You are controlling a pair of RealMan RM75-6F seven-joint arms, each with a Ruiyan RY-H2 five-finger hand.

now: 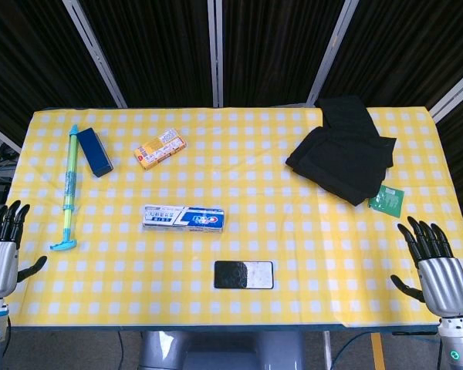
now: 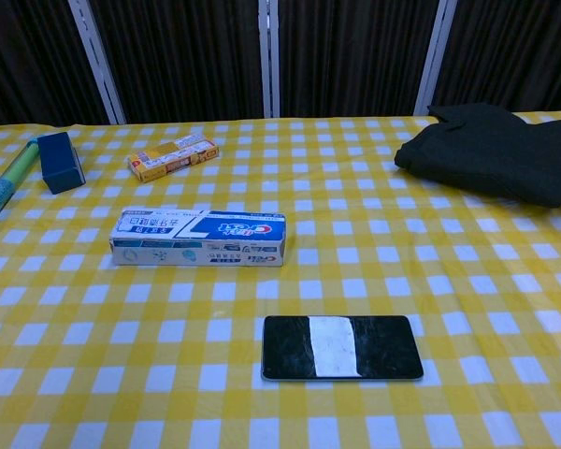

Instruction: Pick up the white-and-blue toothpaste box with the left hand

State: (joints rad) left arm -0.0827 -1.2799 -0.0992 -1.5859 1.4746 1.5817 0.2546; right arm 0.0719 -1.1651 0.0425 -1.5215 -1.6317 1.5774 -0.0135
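Note:
The white-and-blue toothpaste box (image 1: 184, 218) lies flat on the yellow checked table (image 1: 309, 247), a little left of centre; the chest view shows the toothpaste box (image 2: 198, 238) lengthwise, its long side facing me. My left hand (image 1: 1, 247) hangs off the table's left edge, fingers spread upward, holding nothing, well left of the box. My right hand (image 1: 435, 262) hovers at the table's right front corner, fingers apart and empty. Neither hand appears in the chest view.
A black phone (image 1: 244, 274) lies in front of the box. A yellow-orange small box (image 1: 160, 148), a dark blue block (image 1: 94, 152) and a long green-blue tube (image 1: 69, 189) sit at the left. Black cloth (image 1: 343, 150) and a green packet (image 1: 386, 199) lie at the right.

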